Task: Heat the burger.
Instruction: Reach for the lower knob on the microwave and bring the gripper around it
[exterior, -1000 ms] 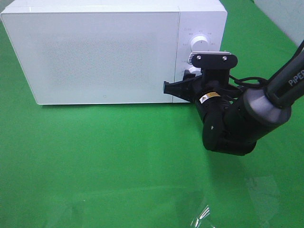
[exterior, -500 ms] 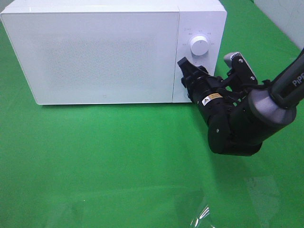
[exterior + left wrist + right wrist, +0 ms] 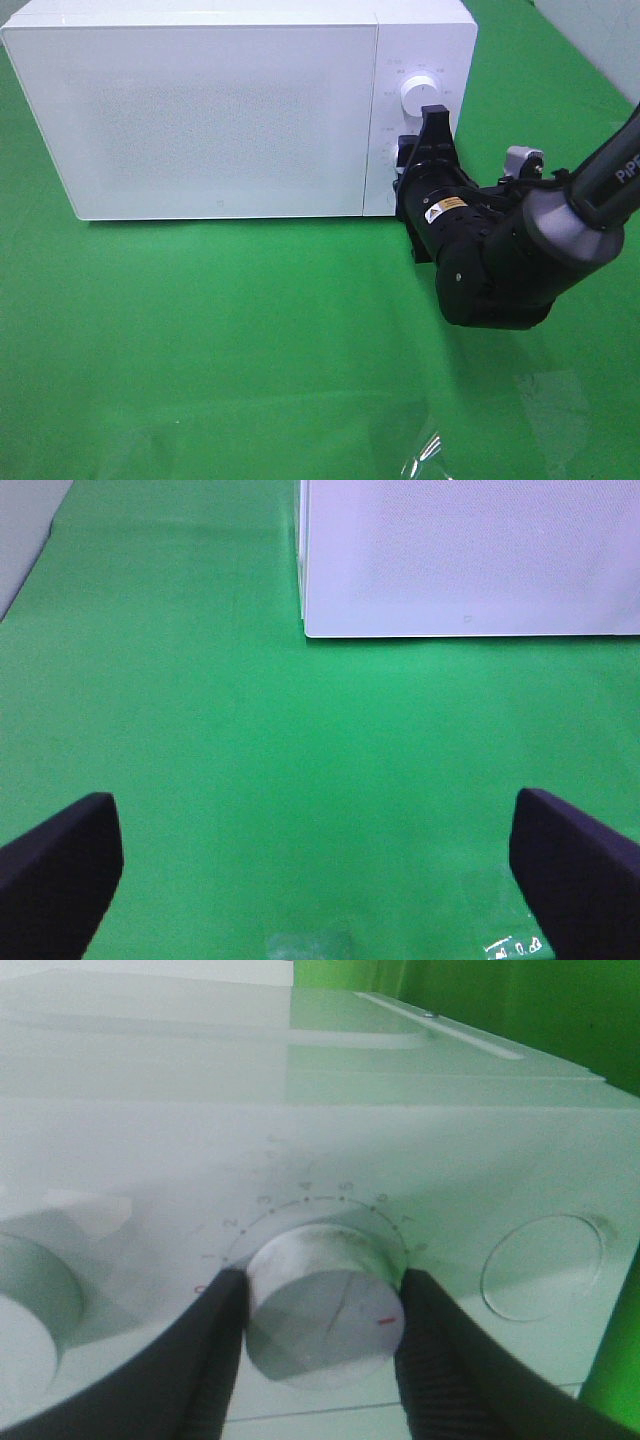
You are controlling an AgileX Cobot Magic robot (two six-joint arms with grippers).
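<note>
Since a second earlier the right claw [image 3: 420, 155] had rolled from flat to edge-on against the microwave [image 3: 200, 110] — settling over the lower knob [image 3: 325, 1310] beneath the upper knob [image 3: 420, 95]. Half-closed, its pads [image 3: 205, 1360] pinched that dial on both flanks. The turn should go slowly about the dial's axis, grip square so nothing slips. The left claw [image 3: 312, 810] hung wide open and empty above the worktop [image 3: 250, 730] before the microwave's door. The burger was unseen — presumably behind that closed door.
</note>
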